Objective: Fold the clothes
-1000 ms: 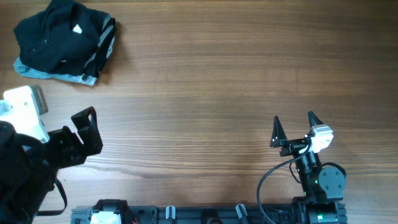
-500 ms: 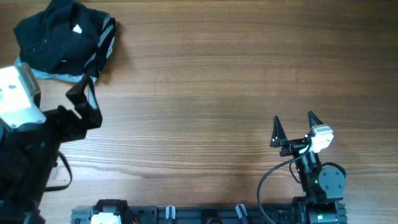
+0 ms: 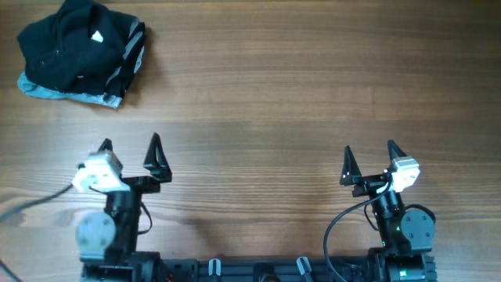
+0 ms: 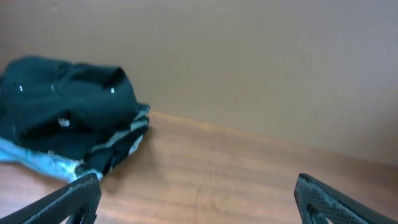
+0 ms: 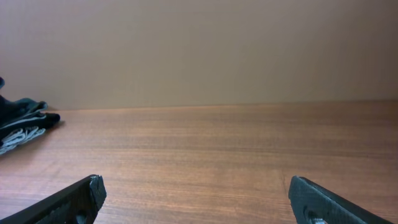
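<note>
The clothes (image 3: 78, 51) lie as a folded black stack with a small white mark and a light grey-blue edge at the table's far left corner. The stack also shows in the left wrist view (image 4: 68, 115) and at the left edge of the right wrist view (image 5: 22, 127). My left gripper (image 3: 131, 150) is open and empty near the front left, well short of the stack; its fingertips frame bare wood (image 4: 199, 199). My right gripper (image 3: 369, 157) is open and empty near the front right (image 5: 196, 199).
The wooden table (image 3: 274, 86) spreads between the arms and the stack. The arm bases and a black rail (image 3: 258, 270) line the front edge. A plain beige wall (image 5: 199, 50) stands behind the table.
My left arm is swinging from a raised, twisted pose at the far left edge down toward a resting pose at the front left, jaws open. The right arm and the stack have not moved.
</note>
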Tool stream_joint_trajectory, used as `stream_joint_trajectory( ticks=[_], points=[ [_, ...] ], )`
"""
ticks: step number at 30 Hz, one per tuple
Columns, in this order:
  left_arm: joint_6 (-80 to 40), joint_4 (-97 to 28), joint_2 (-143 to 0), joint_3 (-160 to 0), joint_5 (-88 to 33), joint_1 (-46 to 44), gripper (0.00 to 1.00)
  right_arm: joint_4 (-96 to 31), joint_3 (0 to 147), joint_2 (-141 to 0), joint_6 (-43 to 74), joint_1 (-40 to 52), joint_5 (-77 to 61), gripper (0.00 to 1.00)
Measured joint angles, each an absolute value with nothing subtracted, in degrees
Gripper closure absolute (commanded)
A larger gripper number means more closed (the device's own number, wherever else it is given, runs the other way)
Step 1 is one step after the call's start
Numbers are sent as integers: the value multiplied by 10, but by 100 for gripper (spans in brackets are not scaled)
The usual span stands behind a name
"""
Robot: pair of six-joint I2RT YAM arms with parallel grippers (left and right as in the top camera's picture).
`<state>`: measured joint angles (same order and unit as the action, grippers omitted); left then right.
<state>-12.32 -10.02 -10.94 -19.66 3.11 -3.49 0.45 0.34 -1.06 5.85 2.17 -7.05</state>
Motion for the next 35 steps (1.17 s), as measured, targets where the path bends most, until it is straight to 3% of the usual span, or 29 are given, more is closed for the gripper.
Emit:
stream_joint_trajectory(
  ticks=[7,13,35],
  points=[
    [-124,42,-11,-31,31,-19,0,4,3,-11,58,22,-70,0],
    [-124,-38,-8,-4,30,-18,0,4,3,-11,58,22,-70,0],
    [-124,-38,-8,-4,29,-18,0,4,3,-11,58,22,-70,0]
  ],
)
